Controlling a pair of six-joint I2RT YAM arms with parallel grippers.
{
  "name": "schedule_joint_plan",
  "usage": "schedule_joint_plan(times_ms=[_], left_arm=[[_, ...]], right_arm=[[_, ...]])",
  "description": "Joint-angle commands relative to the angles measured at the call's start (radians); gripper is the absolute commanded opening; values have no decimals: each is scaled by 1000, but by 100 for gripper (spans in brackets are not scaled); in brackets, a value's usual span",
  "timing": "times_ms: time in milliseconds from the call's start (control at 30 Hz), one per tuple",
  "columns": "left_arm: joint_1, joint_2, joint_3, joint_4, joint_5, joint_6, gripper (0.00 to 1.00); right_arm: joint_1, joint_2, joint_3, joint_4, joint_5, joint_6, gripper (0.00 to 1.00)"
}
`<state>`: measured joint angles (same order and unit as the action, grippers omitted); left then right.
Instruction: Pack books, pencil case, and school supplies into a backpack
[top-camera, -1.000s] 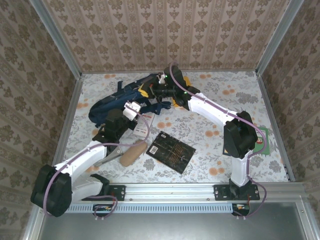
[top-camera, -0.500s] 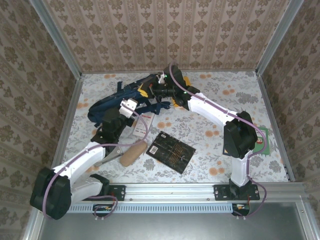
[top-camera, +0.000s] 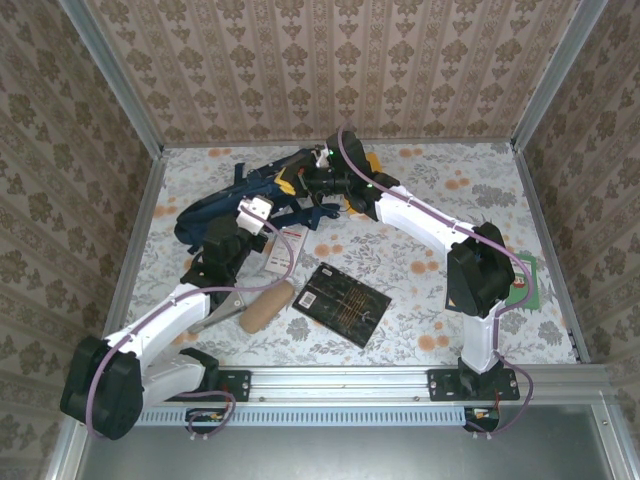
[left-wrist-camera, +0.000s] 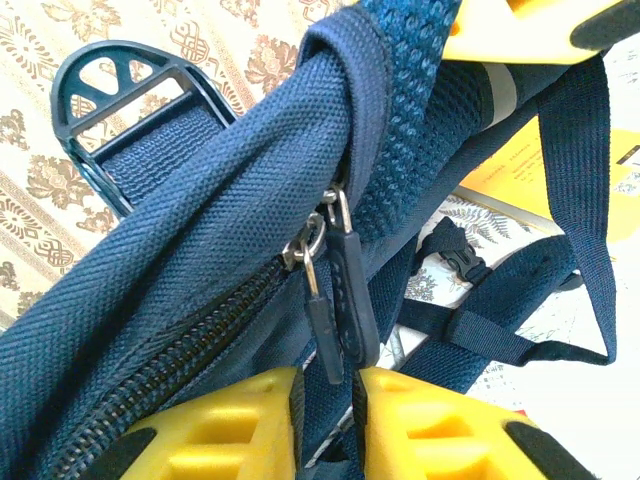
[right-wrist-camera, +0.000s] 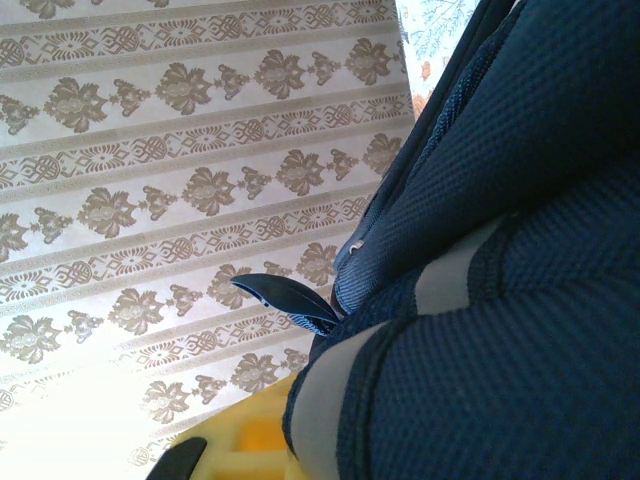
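Your left hand (left-wrist-camera: 328, 388) pinches black zipper pulls (left-wrist-camera: 345, 290) on large navy-blue fabric backpack (left-wrist-camera: 150, 290), 11 o'clock; right hand (top-camera: 300, 183) grip unreadable. Hard tug may slip thin pulls.

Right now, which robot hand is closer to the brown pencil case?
Left. The left gripper pinches the zipper pull on the backpack, just beyond the pencil case. The right gripper is farther back, at the backpack's far end.

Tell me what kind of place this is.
Probably a robot test cell, not a real room: wallpapered panels set in a bare metal frame, with the left arm and right arm bolted to a rail at the edge of a floral table.
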<state>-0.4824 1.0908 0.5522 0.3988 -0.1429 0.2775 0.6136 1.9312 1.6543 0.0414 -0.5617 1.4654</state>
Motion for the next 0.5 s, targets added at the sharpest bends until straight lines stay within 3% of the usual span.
schedule_joint_plan(times_ms=[0,133,233,333,467], left_arm=[[12,-34,49,73,-10,-35,23],[19,-49,51,85,-16,-61,22],[19,-48,61,62,-1,-59,14],[19,-48,58,67,-16,-58,24],[19,-57,51,67,-28,-59,26]], right_arm=[[23,-24,43,66,-75,3,0],[26,-23,34,72,-73,4,0],[28,-22,33,74,-73,6,0],[29,-21,33,75,-74,7,0],[32,-20,32,72,-72,7,0]])
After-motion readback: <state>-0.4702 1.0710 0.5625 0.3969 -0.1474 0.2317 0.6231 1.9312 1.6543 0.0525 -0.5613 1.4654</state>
